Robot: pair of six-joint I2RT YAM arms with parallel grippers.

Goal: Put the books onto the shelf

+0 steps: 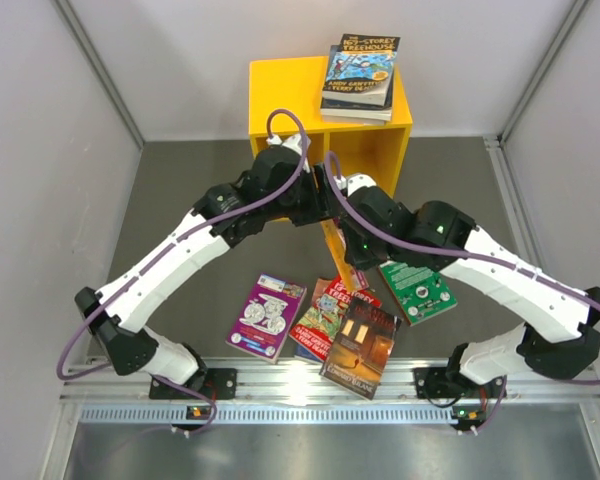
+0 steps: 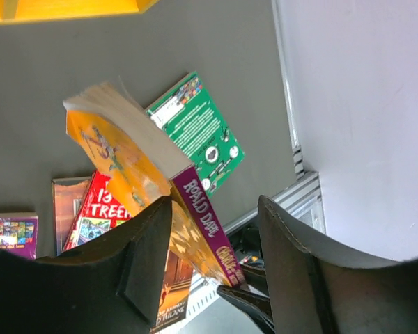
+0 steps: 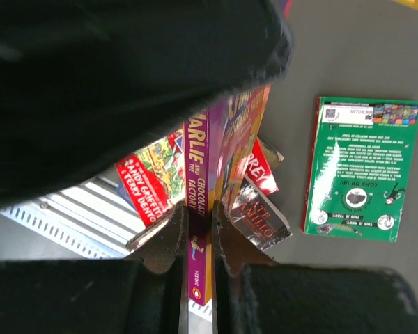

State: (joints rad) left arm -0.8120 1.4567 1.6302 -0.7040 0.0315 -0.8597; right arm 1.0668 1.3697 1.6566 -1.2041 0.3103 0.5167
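Seemingly a handover: the right gripper (image 3: 198,209) pinches the Roald Dahl book (image 3: 197,163) by its spine, on edge between the left gripper (image 2: 214,209) and its parted fingers. Next the left should clamp before the right releases. Beyond the fingers, the shelf (image 1: 280,90) bears stacked books (image 1: 360,72) on top; its compartments are partly hidden.

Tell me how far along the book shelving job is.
Looks partly done: a stack of books lies on the flat top of the shelf. In hand: the right gripper is shut on the orange Roald Dahl book, and the left gripper stands open around it. Left: at least four on the table, the purple book, red book, dark brown book and green book.
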